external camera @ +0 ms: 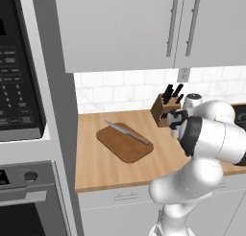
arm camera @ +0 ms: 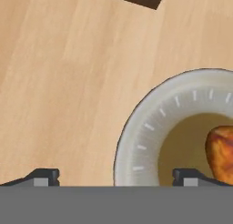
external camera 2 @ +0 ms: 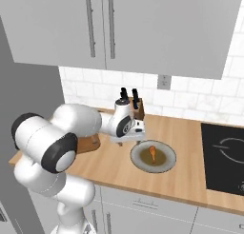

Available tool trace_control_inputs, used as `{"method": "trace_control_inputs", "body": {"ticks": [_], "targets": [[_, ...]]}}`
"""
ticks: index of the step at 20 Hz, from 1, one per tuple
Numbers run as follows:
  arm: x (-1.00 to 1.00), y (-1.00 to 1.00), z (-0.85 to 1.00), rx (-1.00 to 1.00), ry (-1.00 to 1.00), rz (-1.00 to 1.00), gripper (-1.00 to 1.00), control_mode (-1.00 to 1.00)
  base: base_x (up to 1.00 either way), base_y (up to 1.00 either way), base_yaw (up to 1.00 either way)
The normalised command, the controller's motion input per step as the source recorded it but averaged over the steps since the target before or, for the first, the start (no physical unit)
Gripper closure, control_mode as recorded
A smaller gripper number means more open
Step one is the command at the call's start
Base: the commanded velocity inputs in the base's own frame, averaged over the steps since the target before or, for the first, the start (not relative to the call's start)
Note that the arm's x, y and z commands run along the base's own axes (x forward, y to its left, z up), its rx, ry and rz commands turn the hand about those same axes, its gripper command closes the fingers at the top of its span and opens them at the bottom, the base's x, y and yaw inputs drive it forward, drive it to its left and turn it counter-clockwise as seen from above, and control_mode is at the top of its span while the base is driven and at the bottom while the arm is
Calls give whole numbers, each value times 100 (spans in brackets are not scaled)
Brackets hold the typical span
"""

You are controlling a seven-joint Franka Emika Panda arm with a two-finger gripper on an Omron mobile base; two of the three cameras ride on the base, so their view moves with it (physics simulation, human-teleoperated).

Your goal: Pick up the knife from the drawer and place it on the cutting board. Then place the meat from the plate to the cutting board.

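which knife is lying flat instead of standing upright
The grey-handled knife, lying flat across the cutting board. The black-handled knives stand upright in the wooden block.

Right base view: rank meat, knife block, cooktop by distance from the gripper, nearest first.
From the gripper:
1. meat, just to its right, on the plate.
2. knife block, behind it by the wall.
3. cooktop, far right of the counter.

Bright, even rendered light, soft shadows, slightly coarse detail.

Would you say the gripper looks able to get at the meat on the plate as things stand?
Probably yes: the open gripper hovers over the plate rim, and the meat lies uncovered beside it with nothing in between.
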Motion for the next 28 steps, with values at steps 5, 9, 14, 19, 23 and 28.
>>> {"method": "trace_control_inputs", "body": {"ticks": [5,9,14,19,23,28], "targets": [[-3,-97,0,3,0,-16,-100,-100,0,0,0],[0,-74,0,2,0,-13,-100,-100,0,0,0],[0,-31,-1,0,0,-3,-100,-100,0,0,0],[1,0,-18,0,-1,0,-100,-100,0,0,0],[4,0,-27,0,-1,0,-100,-100,0,0,0],[13,0,-20,0,0,0,-100,-100,0,0,0]]}}
